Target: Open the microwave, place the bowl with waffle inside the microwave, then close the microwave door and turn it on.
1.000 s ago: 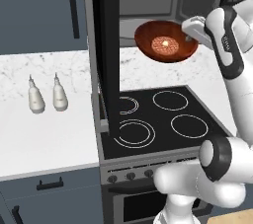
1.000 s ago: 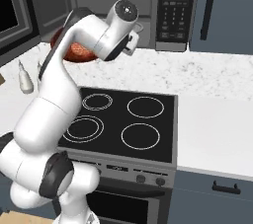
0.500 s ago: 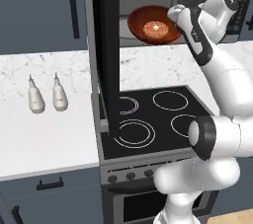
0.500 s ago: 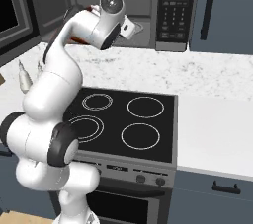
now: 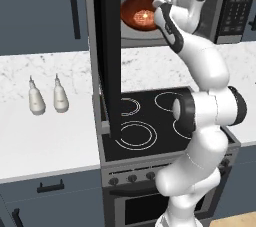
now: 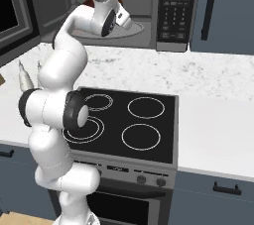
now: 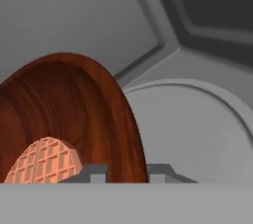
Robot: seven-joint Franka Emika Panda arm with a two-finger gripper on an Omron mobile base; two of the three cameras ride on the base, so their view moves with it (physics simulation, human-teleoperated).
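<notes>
The microwave door [image 5: 107, 46] stands swung fully out at left to clear access, so the bowl [image 5: 139, 13], waffle [image 5: 143, 17] inside, hangs within the microwave [image 5: 200, 1] cavity above the turntable [image 7: 197, 134], its rim pinched by the gripper [image 7: 127, 172].

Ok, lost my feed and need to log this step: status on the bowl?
Gripper shut on bowl rim. Bowl with waffle inside open microwave, above turntable. Microwave door swung wide, nothing in the way.

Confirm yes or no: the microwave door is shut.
No. The microwave door stands swung open, and the bowl is inside the cavity.
</notes>
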